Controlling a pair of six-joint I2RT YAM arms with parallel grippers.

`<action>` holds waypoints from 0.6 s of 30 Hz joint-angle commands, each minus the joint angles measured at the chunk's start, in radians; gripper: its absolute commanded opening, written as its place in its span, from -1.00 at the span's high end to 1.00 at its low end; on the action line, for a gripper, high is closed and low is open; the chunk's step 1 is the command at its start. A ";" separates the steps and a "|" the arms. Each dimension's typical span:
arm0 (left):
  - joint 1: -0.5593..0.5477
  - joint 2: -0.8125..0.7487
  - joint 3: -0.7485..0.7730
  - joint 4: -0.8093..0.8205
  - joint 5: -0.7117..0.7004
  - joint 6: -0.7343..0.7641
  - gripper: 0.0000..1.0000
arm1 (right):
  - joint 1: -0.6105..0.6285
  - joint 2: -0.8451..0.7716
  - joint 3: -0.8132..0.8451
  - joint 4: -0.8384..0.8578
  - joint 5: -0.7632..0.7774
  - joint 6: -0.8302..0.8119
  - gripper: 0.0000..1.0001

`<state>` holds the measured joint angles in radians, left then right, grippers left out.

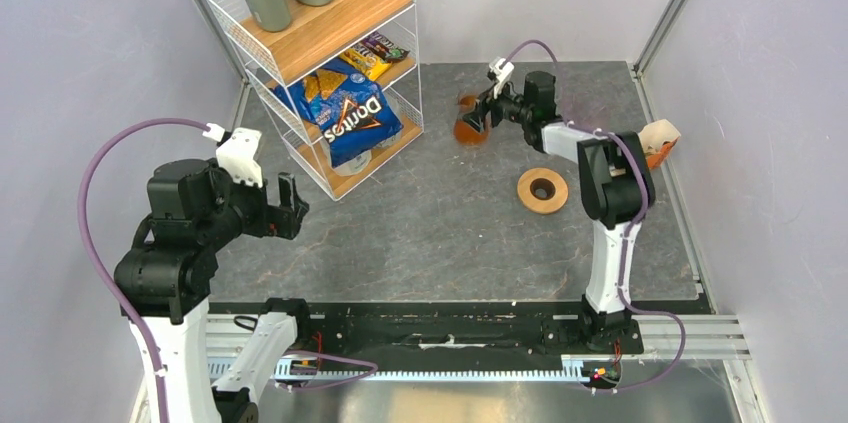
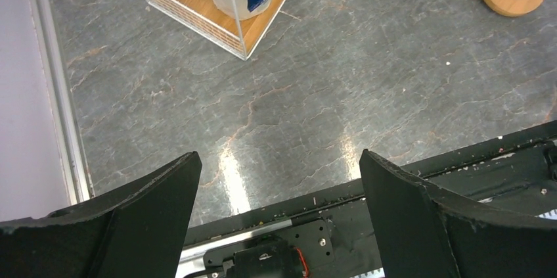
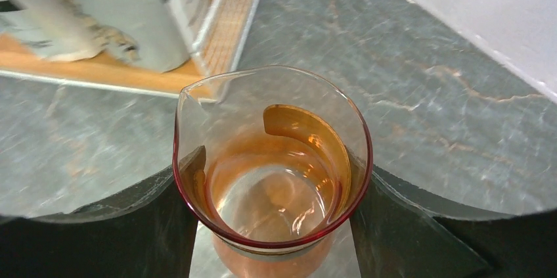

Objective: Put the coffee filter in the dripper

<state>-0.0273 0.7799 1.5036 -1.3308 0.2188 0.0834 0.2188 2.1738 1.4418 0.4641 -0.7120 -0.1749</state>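
Top view: right hand (image 1: 473,121) clamped on amber spouted glass beaker (image 1: 468,131); flat round wooden ring (image 1: 542,190) on near side of hand; left hand (image 1: 290,205) spread wide, empty.
Left wrist: grey stone-look worktop (image 2: 328,94) below hand.
Right wrist: jaws press beaker both sides.
Whereabouts of coffee filter, dripper: cannot tell.

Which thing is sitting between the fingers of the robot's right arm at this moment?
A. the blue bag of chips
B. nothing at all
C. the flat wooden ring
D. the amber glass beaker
D. The right wrist view shows the amber glass beaker between the fingers of the right gripper, one finger against each side of the glass. The wooden ring lies apart on the table.
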 commanded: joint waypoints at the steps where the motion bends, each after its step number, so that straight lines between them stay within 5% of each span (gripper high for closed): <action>1: 0.007 -0.010 0.001 0.069 0.068 -0.009 -0.96 | 0.009 -0.244 -0.185 0.117 -0.106 0.006 -0.34; 8: 0.007 -0.032 -0.010 0.081 0.121 -0.016 -0.96 | 0.082 -0.539 -0.506 0.167 -0.106 -0.017 -0.34; 18: 0.007 -0.061 0.014 0.098 0.141 0.011 -0.96 | 0.362 -0.852 -0.846 0.182 0.222 -0.003 -0.33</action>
<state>-0.0273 0.7341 1.4963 -1.2751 0.3222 0.0837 0.4938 1.4315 0.6788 0.5781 -0.6342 -0.1757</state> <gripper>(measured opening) 0.981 0.778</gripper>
